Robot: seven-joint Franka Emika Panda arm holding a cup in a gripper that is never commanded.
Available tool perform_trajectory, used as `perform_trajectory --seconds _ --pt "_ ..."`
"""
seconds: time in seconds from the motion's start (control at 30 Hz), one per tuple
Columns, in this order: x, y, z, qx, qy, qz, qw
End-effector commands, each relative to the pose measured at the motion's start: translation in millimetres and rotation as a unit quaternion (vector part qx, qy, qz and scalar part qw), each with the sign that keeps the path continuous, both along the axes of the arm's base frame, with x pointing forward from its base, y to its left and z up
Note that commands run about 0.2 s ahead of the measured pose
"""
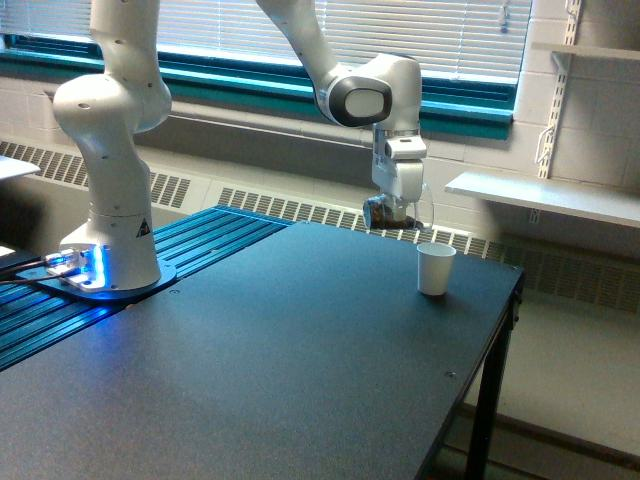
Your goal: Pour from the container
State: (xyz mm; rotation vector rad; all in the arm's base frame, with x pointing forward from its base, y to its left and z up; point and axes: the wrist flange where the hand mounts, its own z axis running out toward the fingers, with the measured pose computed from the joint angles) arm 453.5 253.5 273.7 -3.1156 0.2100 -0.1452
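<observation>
My gripper hangs over the far edge of the dark table, shut on the container, a small clear cup with brown contents showing inside. The container is held in the air and looks tilted. A white paper cup stands upright on the table, below the gripper and toward the exterior view's right, apart from the container.
The arm's white base with blue lights stands on a ribbed blue surface at the exterior view's left. A white shelf juts from the wall at the right. The table's right edge drops off just past the white cup.
</observation>
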Motion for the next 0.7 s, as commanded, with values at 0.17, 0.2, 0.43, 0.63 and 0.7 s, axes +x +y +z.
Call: perform_trajectory --seconds 0.17,0.2,0.43,0.63,0.7 --pt "3 4 -2.6 -0.002 0.01 -0.004 0.9999" --pt "4 5 -2.6 -0.001 0.011 -0.004 0.9999" --pt "8 5 -5.5 -0.003 0.016 -0.006 0.9999" --pt "9 7 -9.9 -0.006 0.025 -0.004 0.9997" --pt "9 8 -11.5 -0.008 0.028 -0.003 0.9996"
